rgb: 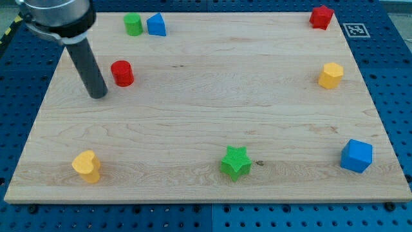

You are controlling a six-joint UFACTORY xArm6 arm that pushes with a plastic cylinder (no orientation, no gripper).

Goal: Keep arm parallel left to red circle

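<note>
Near the board's upper-left corner, my tip (98,95), a bare rod with no jaws to open or close, sits just beside the red cylinder (121,73), which lies at about two o'clock from it.

The big grey and black arm (55,16) goes off the view's top, so only its bottom part shows. The wooden desk (193,122) has its 2 bottom corners just inside the view's left and right sides. The blue board with holes (393,77) under it runs off every side. A black and white square tag (355,29) at the top right is too small to read.
</note>
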